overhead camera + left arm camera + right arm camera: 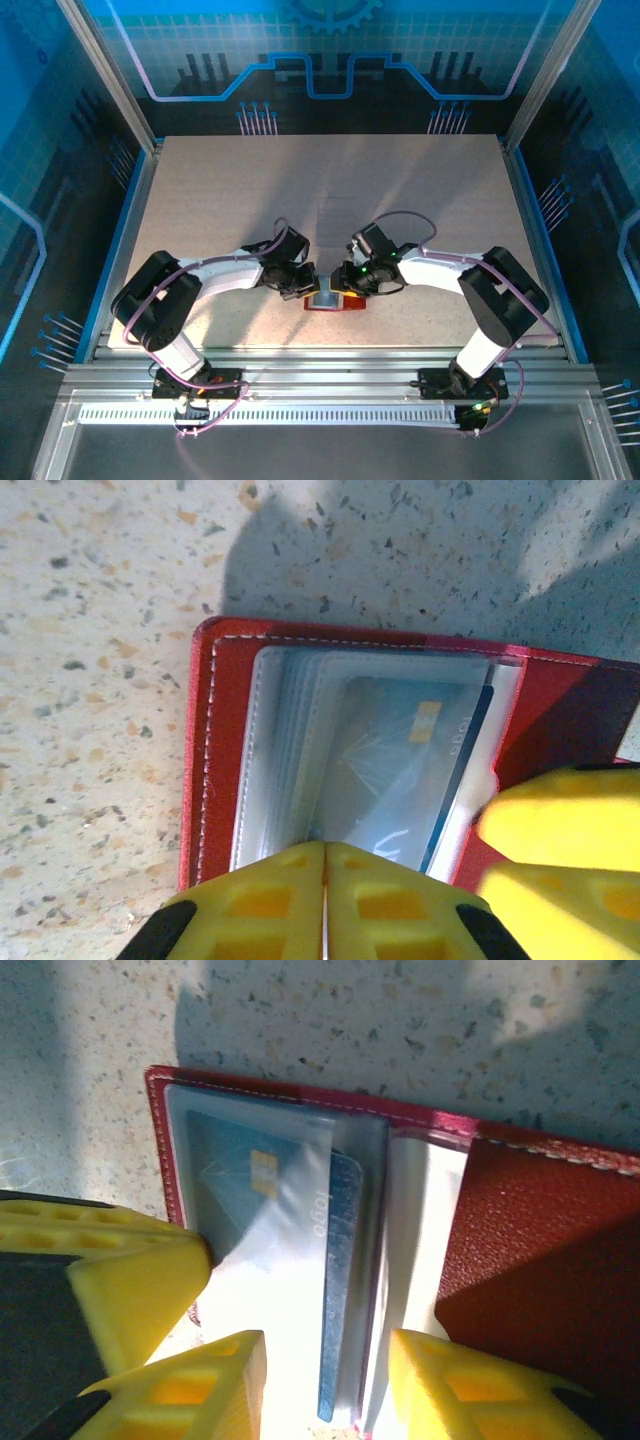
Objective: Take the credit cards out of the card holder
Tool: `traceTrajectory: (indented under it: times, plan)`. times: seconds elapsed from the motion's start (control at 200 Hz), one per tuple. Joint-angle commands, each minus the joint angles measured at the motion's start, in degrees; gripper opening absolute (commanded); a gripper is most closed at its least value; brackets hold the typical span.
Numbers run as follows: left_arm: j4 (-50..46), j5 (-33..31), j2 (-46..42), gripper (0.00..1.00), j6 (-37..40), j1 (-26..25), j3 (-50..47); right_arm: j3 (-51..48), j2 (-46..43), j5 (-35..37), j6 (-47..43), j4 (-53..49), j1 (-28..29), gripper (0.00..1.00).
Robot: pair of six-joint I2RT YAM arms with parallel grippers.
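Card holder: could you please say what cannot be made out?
Top external: card holder too small, crowded by left claw and right claw.
Left wrist: blue card lower edge hidden by left claw.
Right wrist: blue card lower part lost in glare, bottom cut by frame.

Black-and-white arms (225,270), seemingly purple cables (402,217), yellow end effector fingers (250,905).

red card holder (560,695), blue card (400,770)

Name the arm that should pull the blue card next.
Right. The right gripper is open around the edge of the blue plastic card in the red folding card holder; the left gripper is shut at the holder's edge.
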Motion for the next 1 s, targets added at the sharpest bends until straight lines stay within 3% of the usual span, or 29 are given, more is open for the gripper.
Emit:
traceTrajectory:
  times: [0.0, 0.3, 0.7, 0.996]
  plan:
    - [-2.46, -1.59, -2.84, 0.10, 0.32, 0.34, -0.23, -0.80, -2.96, 0.16, 0.48, -0.99, 0.47, 0.38]
    - [-5.56, -3.15, -5.48, 0.13, 1.24, 0.39, 2.02, -3.91, -2.09, -0.32, -1.30, -2.22, -0.38, 0.38]
    - [-3.41, -0.90, -4.22, 0.12, 0.21, 0.26, 2.08, -3.28, -0.77, -0.75, -7.11, -6.15, -5.66, 0.38]
    - [-1.43, -0.44, -2.47, 0.11, -1.45, -1.48, 1.72, -3.73, -2.04, -3.11, -4.96, -4.93, -4.08, 0.37]
